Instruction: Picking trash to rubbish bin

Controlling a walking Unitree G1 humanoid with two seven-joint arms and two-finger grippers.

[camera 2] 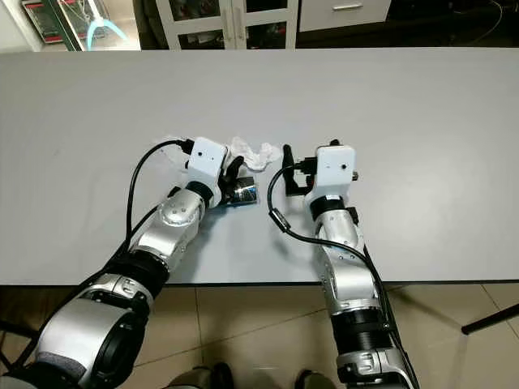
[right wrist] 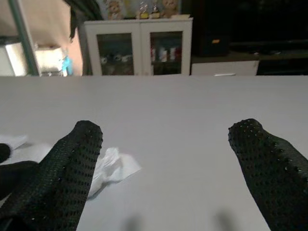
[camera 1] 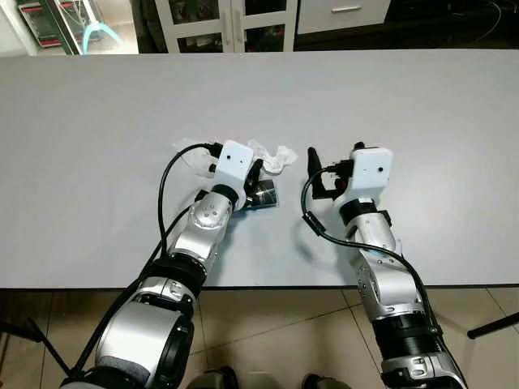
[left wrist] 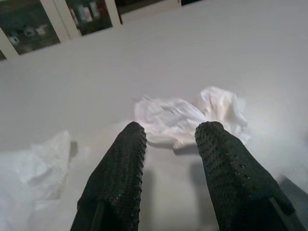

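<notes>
**Both grippers at crumpled tissue on a white table**

Both arms reach in over a long white table (camera 1: 422, 121). Behind its far edge stands a white glass-door cabinet (right wrist: 139, 45) with small items on its shelves, and a light beige tiled floor shows under the near edge. Nothing lies between either gripper and the trash.

The tissue (camera 1: 272, 156) is a crumpled white wad, creased and lumpy, lying flat on the table between the two wrists. A second white scrap (camera 1: 193, 158), thinner and more like a wrapper, lies just beyond the left wrist, on its left side. A small dark, shiny object (camera 1: 263, 194) sits by the left wrist on the table; what it is cannot be told.

The left gripper (left wrist: 171, 137) points at the tissue with its two fingers parted, tips just short of the wad and holding nothing. The right gripper (right wrist: 166, 132) is spread wide over bare table, empty, with the tissue beside its left finger (right wrist: 72, 159).
</notes>
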